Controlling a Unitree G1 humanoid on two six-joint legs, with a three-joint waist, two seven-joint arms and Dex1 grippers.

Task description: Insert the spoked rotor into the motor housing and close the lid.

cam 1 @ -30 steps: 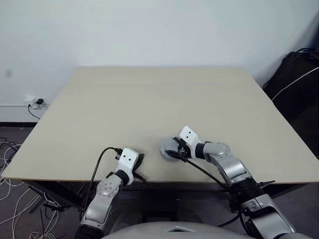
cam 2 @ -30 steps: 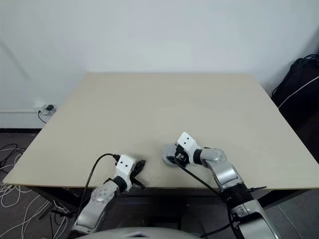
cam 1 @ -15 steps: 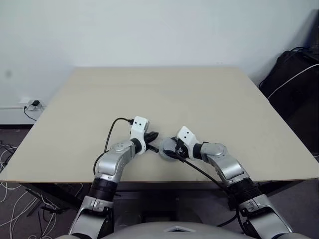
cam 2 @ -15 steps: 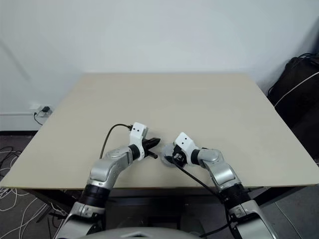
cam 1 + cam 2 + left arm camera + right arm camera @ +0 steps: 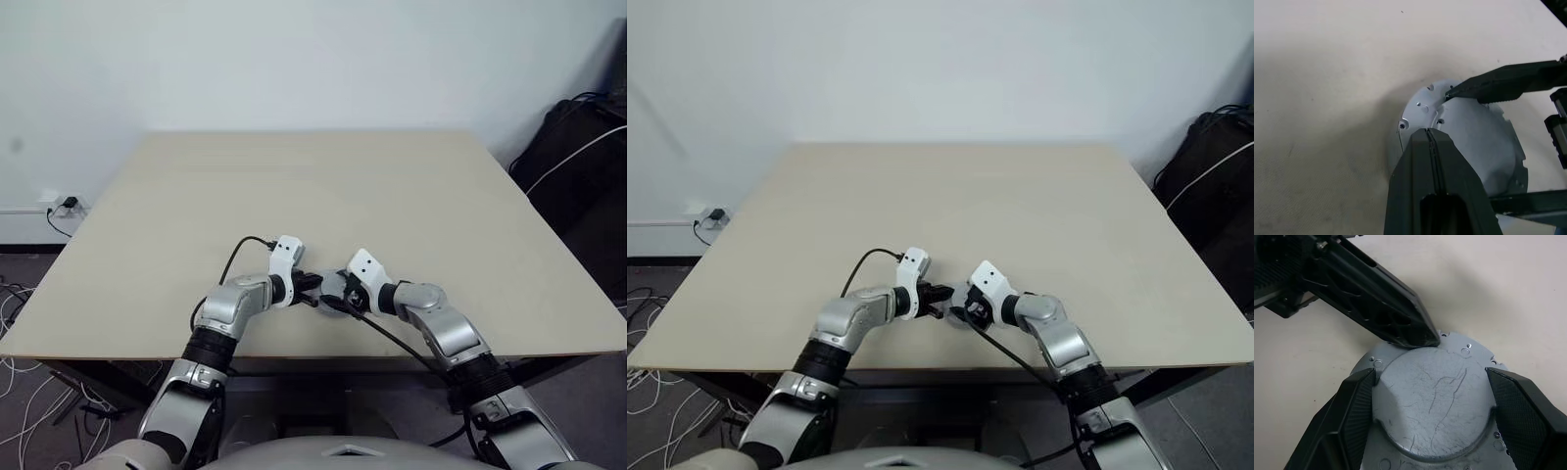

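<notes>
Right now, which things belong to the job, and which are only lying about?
Job: the lid; right claw gripping it; left claw, shut, at its rim; table.
Lying about: black bag; floor cables; wall socket.

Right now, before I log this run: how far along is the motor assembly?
Done, it seems: the lid lies smooth face up on the table. Whatever sits under it is hidden, so I cannot confirm the rotor is in. In hand: the right gripper clamps the lid's raised centre, while the shut left gripper touches its rim. Left: perhaps pressing it fully home, then letting go.
</notes>
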